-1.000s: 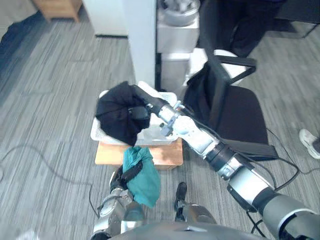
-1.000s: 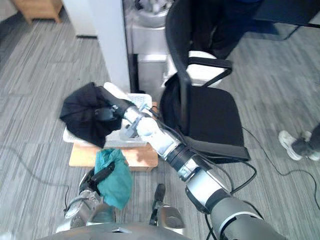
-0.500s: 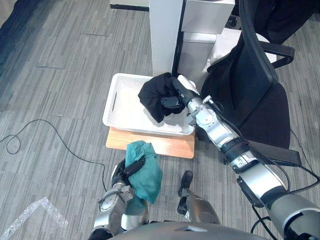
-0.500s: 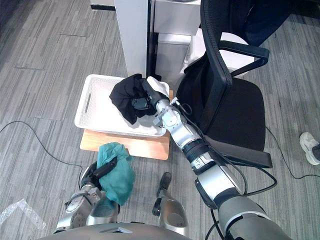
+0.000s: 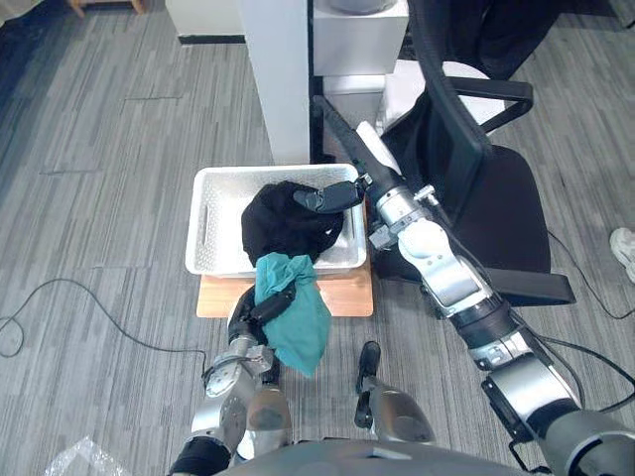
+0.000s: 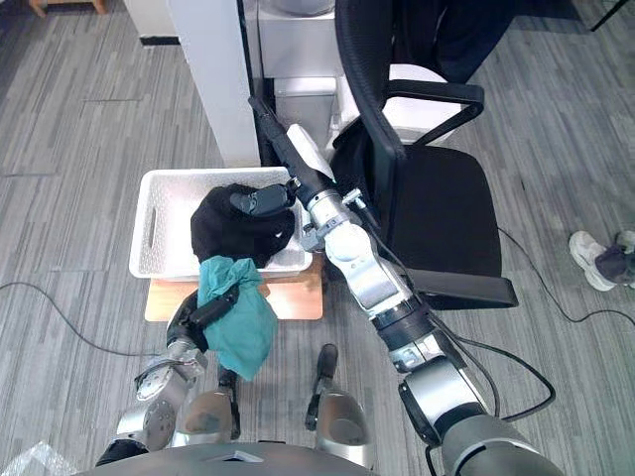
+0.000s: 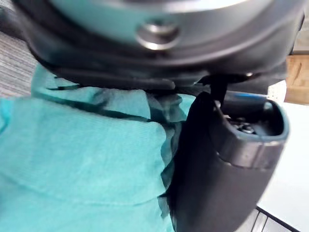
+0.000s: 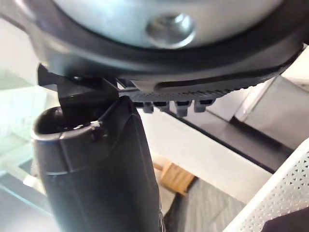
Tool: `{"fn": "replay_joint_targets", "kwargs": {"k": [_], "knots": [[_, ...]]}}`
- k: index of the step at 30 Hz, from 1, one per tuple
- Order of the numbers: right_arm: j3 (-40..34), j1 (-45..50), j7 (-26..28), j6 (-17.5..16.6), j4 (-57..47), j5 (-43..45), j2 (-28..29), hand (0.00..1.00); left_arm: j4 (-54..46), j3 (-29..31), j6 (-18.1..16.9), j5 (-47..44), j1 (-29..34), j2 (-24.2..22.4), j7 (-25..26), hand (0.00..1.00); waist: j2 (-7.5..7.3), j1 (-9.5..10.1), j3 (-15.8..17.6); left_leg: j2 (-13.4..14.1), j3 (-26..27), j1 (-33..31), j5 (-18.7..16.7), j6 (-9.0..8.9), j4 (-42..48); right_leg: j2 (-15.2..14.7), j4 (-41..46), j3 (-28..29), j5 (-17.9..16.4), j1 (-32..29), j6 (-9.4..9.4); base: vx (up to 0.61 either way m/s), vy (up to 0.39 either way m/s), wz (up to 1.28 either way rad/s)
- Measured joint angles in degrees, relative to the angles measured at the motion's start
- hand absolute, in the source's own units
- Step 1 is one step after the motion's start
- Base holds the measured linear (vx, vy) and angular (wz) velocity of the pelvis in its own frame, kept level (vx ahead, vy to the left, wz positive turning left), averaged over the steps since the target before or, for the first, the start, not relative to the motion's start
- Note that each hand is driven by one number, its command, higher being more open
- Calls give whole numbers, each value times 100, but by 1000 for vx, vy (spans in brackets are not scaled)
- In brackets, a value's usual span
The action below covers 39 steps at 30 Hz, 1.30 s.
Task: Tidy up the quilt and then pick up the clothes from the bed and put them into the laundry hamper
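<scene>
A black garment (image 5: 283, 226) lies bunched in the white hamper (image 5: 210, 188), draped toward its right side. My right hand (image 5: 355, 184) hovers over the hamper's right rim, open, with its fingers (image 5: 332, 119) stretched straight out and its thumb (image 5: 322, 198) just above the black garment. My left hand (image 5: 260, 309) is low in front of the hamper, shut on a teal garment (image 5: 298, 317) that hangs down from it. In the left wrist view the teal garment (image 7: 82, 159) is pressed against the thumb (image 7: 217, 169).
The hamper rests on a small wooden cabinet (image 5: 220, 297) on the grey floor. A black office chair (image 5: 496, 188) stands close on the right, and a white pillar (image 5: 278, 79) behind the hamper. A person's shoe (image 5: 625, 248) is at the far right. Clear wrap (image 5: 69, 458) lies lower left.
The right hand has let go of the black garment, which now lies in the hamper, and its fingers have straightened. The camera view has shifted. The left hand still holds the teal garment.
</scene>
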Motion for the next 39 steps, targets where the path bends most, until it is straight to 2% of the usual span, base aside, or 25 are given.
{"fn": "replay_joint_targets", "kwargs": {"k": [7,9,14,17,24,26,29,30,33,36,39], "knots": [[-244,1078,1,-12,-277,151,-12,100,-805,19,37,-44,177,-63,85,0,-54,-85,-246,-2,117,153,-60,-37,-14,5,-100,82,22,123,32,21,3,-8],[-404,1400,0,-12,-276,146,-10,100,-1090,45,35,-44,178,-84,86,0,-32,-89,-348,-3,118,168,-70,-39,-15,6,-119,81,22,141,33,0,0,0],[-654,2264,2,-13,-245,118,85,100,-1669,266,-2,-30,155,-251,169,0,147,-108,-540,-14,149,262,-82,-28,-15,-2,-123,94,32,204,48,-10,3,-2],[-678,2587,2,-12,-108,92,102,100,-1719,352,-47,-46,123,-281,281,0,212,-124,-678,-16,163,266,-82,-27,-10,-4,-127,93,37,203,57,-22,4,-2],[-917,2938,3,2,163,73,387,100,-1904,537,-49,45,177,-311,358,0,170,-243,-796,-16,204,275,-83,-27,-1,-4,-131,123,49,201,76,-8,1,-1],[-1287,3092,2,-4,168,76,511,100,-2223,757,-57,494,181,-312,524,0,161,-258,-807,-15,215,279,-83,-26,1,-3,-130,137,54,200,80,0,0,0],[-1319,3196,6,-39,168,75,543,100,-2412,1018,-129,1027,163,-306,728,0,170,-254,-848,-13,224,284,-88,-27,0,-1,-130,142,56,201,84,0,0,0],[-1350,3272,6,-70,167,75,555,100,-2551,1304,-126,1419,141,-241,846,0,174,-263,-877,-15,221,302,-88,-28,-3,-1,-130,142,64,204,89,0,0,0],[-1559,3514,10,-206,147,76,583,100,-2792,1618,-151,1708,99,-68,1029,0,169,-249,-950,-22,201,279,-90,-25,-6,-10,-130,134,63,211,90,3,6,3],[-1771,3709,16,-249,145,75,759,100,-2854,1775,-166,2234,100,14,1169,0,140,-254,-971,-46,209,278,-105,-12,-4,-28,-131,171,63,207,91,3,5,2],[-1907,3932,16,-248,155,68,768,100,-2840,1778,-139,2393,118,13,1214,0,102,-261,-992,-68,303,275,-153,-7,4,-40,-135,271,75,153,114,-10,14,-13]]}}
